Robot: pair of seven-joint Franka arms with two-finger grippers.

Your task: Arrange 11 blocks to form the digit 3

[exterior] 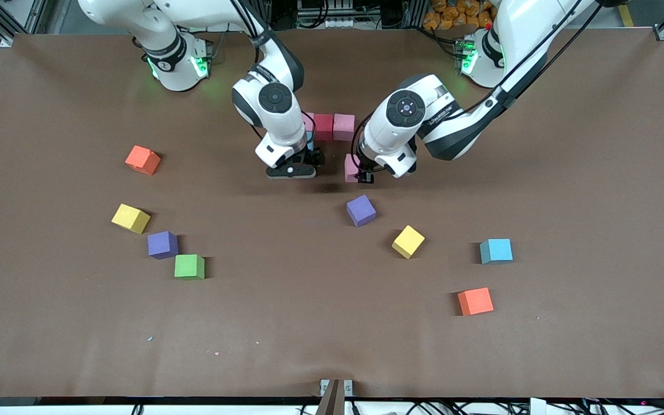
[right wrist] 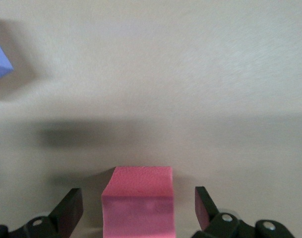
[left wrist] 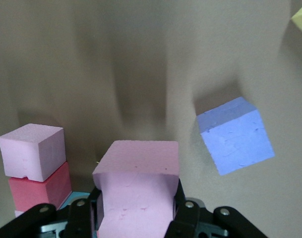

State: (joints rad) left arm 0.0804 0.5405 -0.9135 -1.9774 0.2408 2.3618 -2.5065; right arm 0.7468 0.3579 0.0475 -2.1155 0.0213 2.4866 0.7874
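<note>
No text, label or number can be read anywhere — only small, illegible print on the left arm (exterior: 453, 124).

A brown table (exterior: 568, 173) carried scattered cubes: two orange cubes (exterior: 142, 159), two yellow (exterior: 131, 218), two purple (exterior: 162, 244), a green one (exterior: 189, 267), a sky-blue one (exterior: 495, 251), and red and pink blocks (exterior: 333, 127) side by side near the bases.

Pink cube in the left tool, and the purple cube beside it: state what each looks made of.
Pink cube, clamped in the left tool: probably soft foam, with a matte, finely pitted surface and small dents on its face. Purple cube, lying on the brown table cover: seemingly the same foam, dull and grainy, with no shine and slightly softened edges. Neither shows any gloss.
</note>
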